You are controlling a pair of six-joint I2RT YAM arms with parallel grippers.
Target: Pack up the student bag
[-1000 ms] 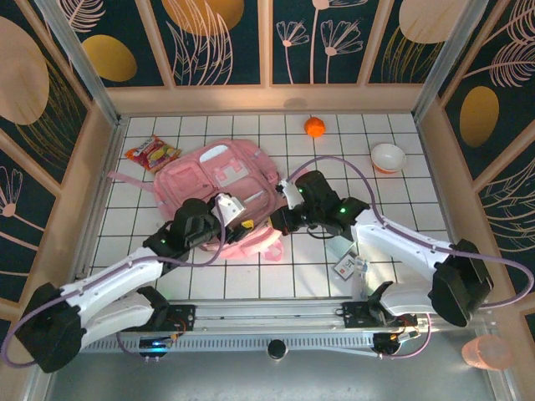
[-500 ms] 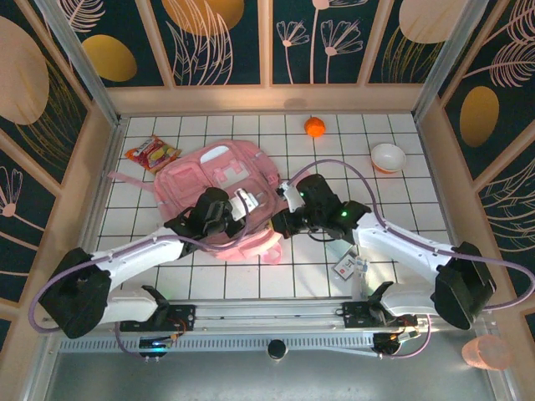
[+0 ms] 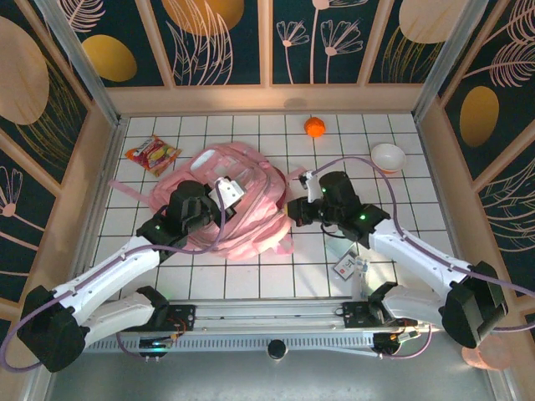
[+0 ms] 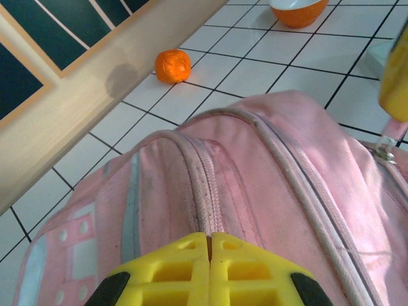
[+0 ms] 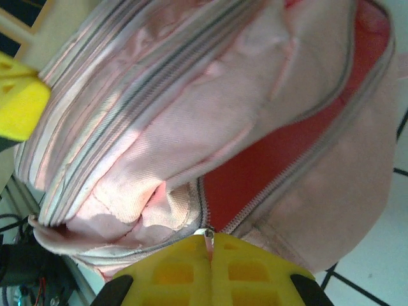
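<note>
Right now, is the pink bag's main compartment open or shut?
Open: in the right wrist view the zipper tracks of the bag stand apart, with red lining showing between them.

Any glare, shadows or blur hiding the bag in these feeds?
Top view: glare on the tiles beside the right arm, bag unevenly lit. Left wrist view: bag seam sharp, orange throws a shadow on the wall. Right wrist view: tiles at the right edge blown out white.

The student bag (image 3: 255, 219) lies left of centre on the table (image 3: 209, 280), with a snack packet (image 3: 152, 154) by its far-left corner, an orange (image 3: 314, 127) behind it, a bowl (image 3: 388, 157) far right and a small card (image 3: 345, 266) near right.
</note>
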